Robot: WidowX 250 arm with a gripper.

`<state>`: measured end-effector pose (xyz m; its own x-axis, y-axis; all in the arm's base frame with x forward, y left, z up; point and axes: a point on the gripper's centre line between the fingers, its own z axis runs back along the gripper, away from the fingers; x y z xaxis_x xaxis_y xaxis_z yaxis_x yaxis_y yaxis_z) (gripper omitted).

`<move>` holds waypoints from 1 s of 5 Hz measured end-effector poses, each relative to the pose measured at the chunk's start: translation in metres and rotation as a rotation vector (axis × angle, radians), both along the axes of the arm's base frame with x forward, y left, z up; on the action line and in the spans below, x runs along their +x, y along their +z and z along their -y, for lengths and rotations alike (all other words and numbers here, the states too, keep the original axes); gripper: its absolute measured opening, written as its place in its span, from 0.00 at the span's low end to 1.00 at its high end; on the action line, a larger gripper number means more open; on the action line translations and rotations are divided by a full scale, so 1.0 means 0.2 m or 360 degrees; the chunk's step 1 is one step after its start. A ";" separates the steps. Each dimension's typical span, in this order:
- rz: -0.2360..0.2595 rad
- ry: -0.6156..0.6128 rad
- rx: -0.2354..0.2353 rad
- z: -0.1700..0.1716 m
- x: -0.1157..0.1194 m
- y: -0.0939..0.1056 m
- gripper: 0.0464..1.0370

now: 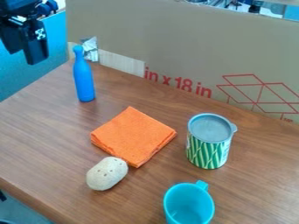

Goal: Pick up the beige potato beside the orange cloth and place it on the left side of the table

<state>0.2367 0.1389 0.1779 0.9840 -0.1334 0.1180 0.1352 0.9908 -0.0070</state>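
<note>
High in the upper left corner, the black gripper (24, 56) hangs open, with nothing between its fingers. Nearest to it, lower and to the right, a blue bottle (84, 81) stands upright near the table's back left edge. A folded orange cloth (133, 135) lies mid-table. Against or very near the cloth's front corner rests a pale speckled stone-like object (107, 173). To the right stands a green and white patterned can (208, 148) with a grey lid. A turquoise cup (189, 204) is upright at the front, its handle pointing back.
The brown wooden table (46, 144) has its front left edge running down to the lower left. A large cardboard panel (187, 48) with red print stands along the back. Crumpled silvery material (90, 49) sits behind the bottle, by some pale tape on the cardboard.
</note>
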 end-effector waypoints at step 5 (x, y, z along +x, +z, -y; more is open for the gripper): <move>0.0042 -0.0735 0.0084 0.65 -0.13 -0.21 0.96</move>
